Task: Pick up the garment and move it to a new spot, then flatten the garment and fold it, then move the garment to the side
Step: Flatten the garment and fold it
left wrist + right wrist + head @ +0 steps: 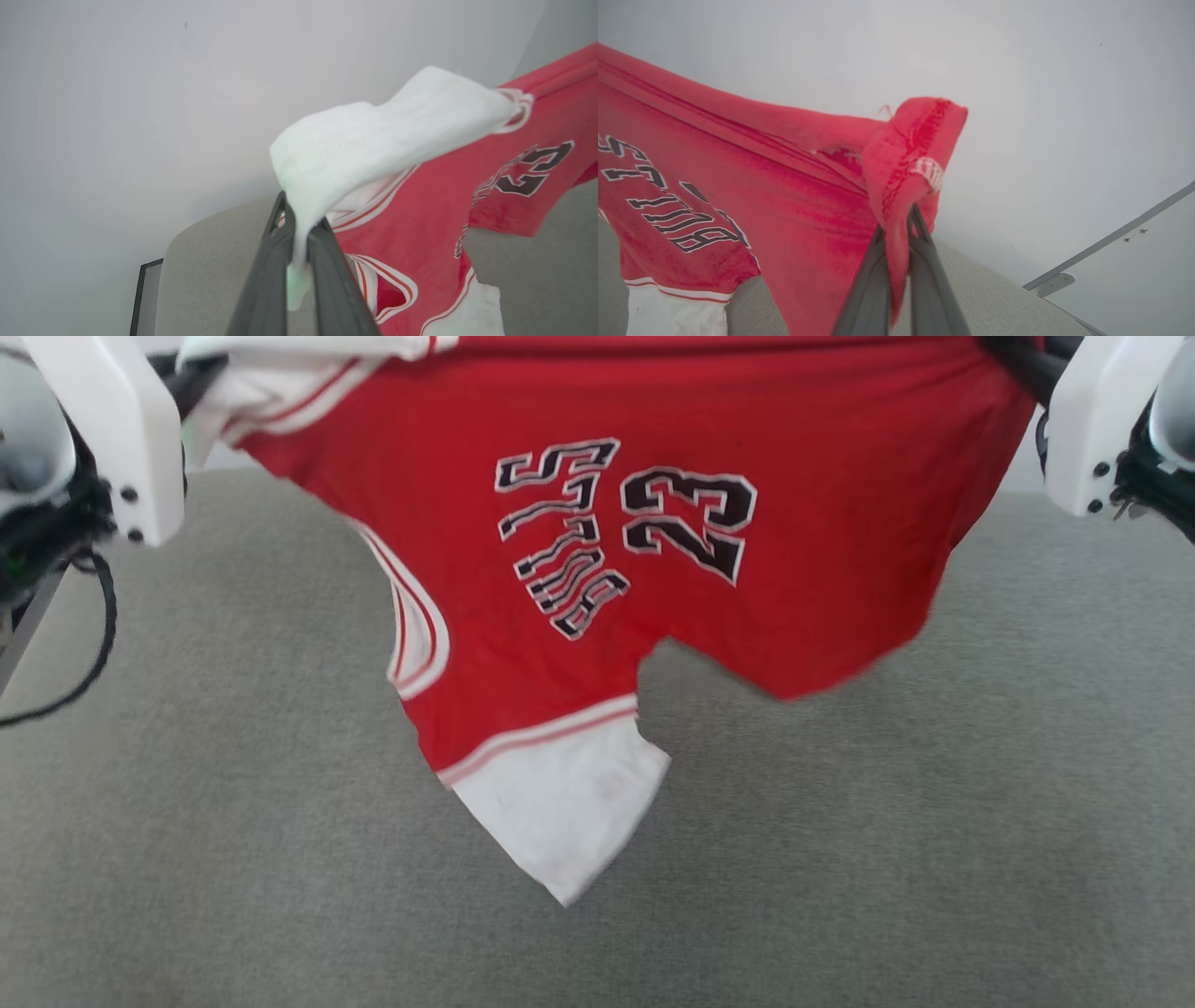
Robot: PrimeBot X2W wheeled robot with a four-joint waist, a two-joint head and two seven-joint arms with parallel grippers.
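Up it went! The garment hung stretched above the grey desk, black "BULLS" and "23" across its front. Left tool clamped its white sleeve; right tool clamped a red hem corner.

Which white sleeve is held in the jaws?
The upper sleeve, pinched by the left gripper; the other sleeve hangs free below.

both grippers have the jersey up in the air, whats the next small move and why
Probably lower both grippers together toward the grey surface. The left gripper pinches a white sleeve, the right gripper a red corner, and the garment hangs spread between them, so lowering should lay it flat.
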